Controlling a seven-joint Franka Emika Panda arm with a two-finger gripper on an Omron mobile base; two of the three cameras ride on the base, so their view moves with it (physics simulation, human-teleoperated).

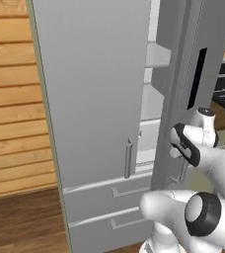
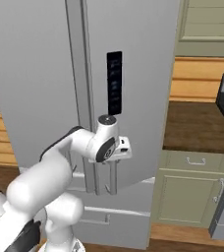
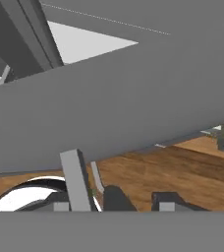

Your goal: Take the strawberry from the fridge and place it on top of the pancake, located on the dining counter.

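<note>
Fridge [image 1: 92, 99] left door ajar, narrow gap, pincer [image 3: 136, 199] near door's lower edge

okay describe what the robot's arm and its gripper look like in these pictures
The arm is made of smooth, glossy white rounded segments with dark grey to black bands and round caps at the joints. Its wrist ends in a grey-topped cylinder with a small white block beside it. The gripper has two small, dark grey, blocky jaws. No cables or markings are visible.

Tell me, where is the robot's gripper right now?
The gripper is low on the front of the fridge in the right base view, beside the right door's bar handle, just under the dark control panel.
</note>
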